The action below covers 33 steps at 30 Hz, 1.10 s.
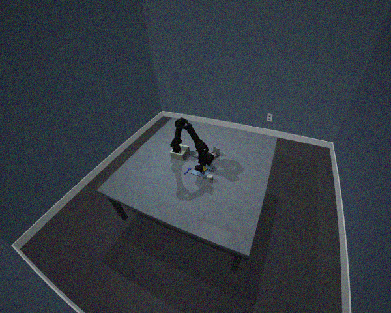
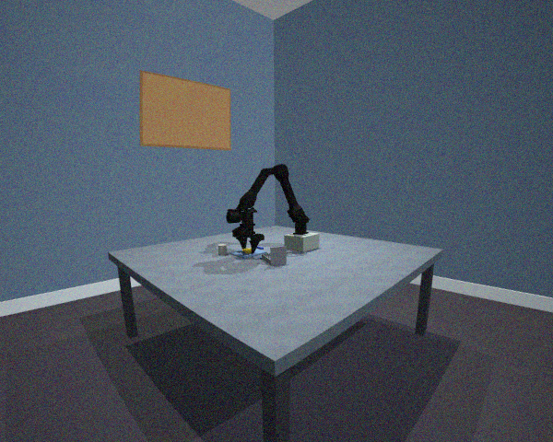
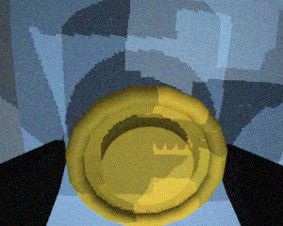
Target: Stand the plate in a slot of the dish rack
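A yellow round plate [image 3: 146, 165] [image 1: 204, 167] [image 2: 246, 250] lies flat on a light blue mat [image 1: 195, 173] [image 2: 236, 254] [image 3: 57, 61]. My gripper [image 3: 143, 153] [image 1: 202, 167] [image 2: 250, 245] is low over the plate, pointing straight down. Its two black fingers stand open on either side of the plate's rim, left and right in the wrist view. The plate still rests on the mat. The dish rack [image 1: 216, 151] [image 2: 277, 255] stands on the table beside the mat, apart from the plate. It does not show in the wrist view.
A small white cup [image 1: 209, 175] [image 2: 222, 249] stands at the mat's edge. A small blue utensil [image 1: 188, 170] lies beside the mat. The arm's pale base block [image 1: 179, 154] [image 2: 301, 241] stands behind the mat.
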Tool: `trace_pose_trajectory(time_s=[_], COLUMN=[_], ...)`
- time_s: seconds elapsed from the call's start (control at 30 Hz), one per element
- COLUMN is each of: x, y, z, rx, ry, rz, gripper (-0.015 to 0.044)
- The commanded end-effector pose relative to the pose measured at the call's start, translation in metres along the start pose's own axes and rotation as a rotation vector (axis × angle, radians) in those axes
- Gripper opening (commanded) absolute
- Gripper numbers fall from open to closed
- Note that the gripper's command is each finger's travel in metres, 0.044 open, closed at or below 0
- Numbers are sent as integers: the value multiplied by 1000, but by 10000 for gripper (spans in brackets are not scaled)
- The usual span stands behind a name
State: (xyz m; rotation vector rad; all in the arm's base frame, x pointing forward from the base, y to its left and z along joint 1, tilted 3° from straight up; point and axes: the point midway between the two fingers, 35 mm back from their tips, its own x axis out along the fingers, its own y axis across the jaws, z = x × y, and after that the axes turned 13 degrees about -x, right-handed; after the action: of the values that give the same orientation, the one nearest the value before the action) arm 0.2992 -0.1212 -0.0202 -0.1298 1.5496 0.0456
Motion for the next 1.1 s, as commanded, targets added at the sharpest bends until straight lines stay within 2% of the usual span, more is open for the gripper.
trace_pose_trajectory(time_s=[0.0, 0.2, 0.3, 0.57, 1.07], x=[0, 0, -3, -46, -122], y=[-1, -1, -1, -5, -7], z=[0, 0, 1, 10, 16], rx=[0, 0, 0, 0, 0], ry=[-1, -1, -1, -2, -3], rz=[-4, -4, -4, -4, -4], gripper=[315, 275, 197, 0, 0])
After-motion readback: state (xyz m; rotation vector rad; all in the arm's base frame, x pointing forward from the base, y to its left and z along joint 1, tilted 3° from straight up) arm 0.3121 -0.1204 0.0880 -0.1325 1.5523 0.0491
